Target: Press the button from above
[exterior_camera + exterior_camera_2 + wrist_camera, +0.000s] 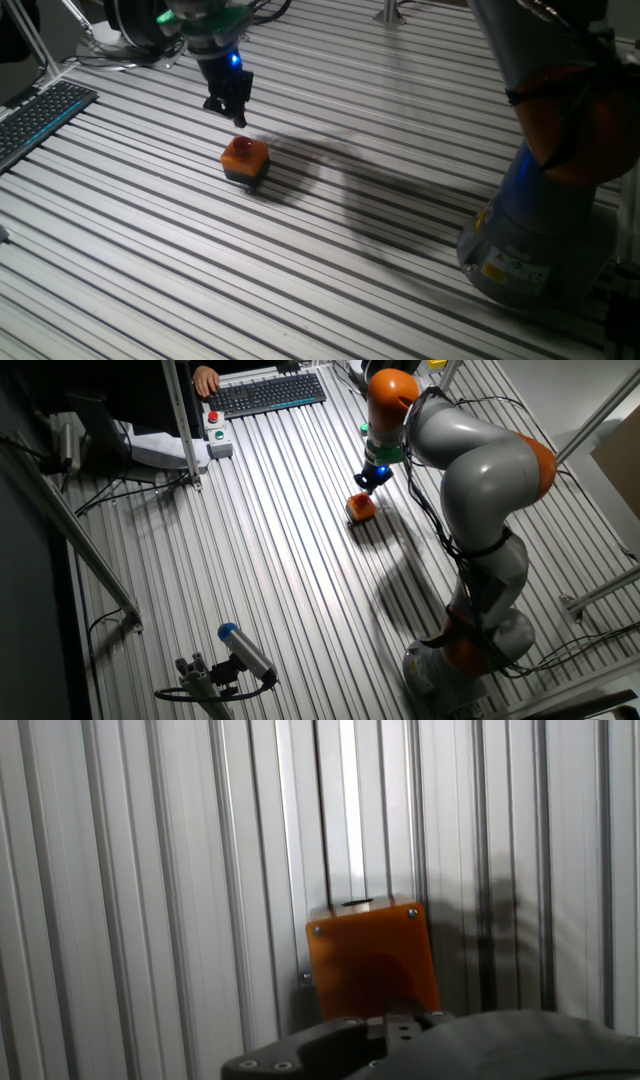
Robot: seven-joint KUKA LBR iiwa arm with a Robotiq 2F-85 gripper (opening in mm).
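The button (241, 147) is a small red dome on a square orange box with a dark base, standing on the slatted metal table (150, 250). It also shows in the other fixed view (361, 506). My gripper (234, 114) hangs just above and slightly behind it, black fingers pointing down, not touching the dome. In the hand view the orange box top (370, 955) lies low in the middle, and the gripper body hides only its lower edge. A fixed view shows a gap below the fingertips.
A keyboard (35, 118) lies at the table's left edge. The robot's grey and orange base (540, 230) stands at the right. In the other fixed view a second red button box (216, 432) and a metal post (185, 420) stand in front of the keyboard (270, 392).
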